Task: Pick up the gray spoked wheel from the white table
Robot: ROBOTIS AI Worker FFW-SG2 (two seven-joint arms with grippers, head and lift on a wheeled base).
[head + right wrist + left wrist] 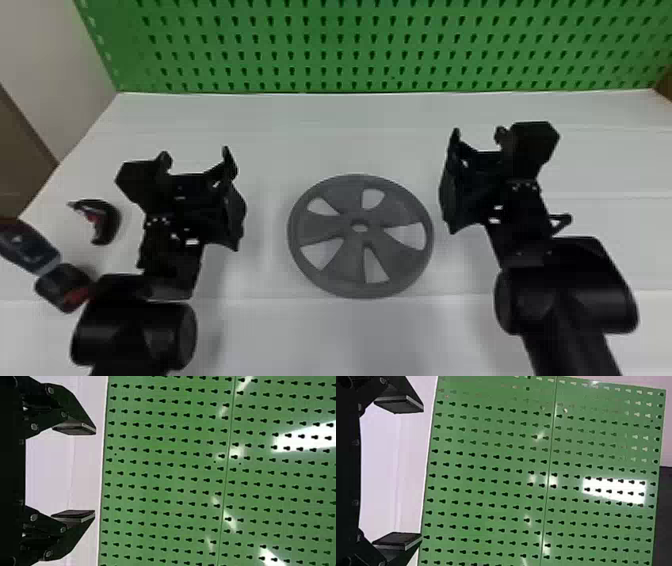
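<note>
Jaws open on both sides, gray spoked wheel [347,265] in the middle
So from the left there's a dark curved thing with red bits [111,220], then the left gripper [196,155] with its jaws apart, then the wheel lying flat on the white table [350,130], 5 openings showing, then the right gripper [478,137], also open, and a green pegboard [350,47] along the back

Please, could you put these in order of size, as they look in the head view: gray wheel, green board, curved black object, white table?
Largest to smallest:
1. White table
2. Green board
3. Gray wheel
4. Curved black object
</note>
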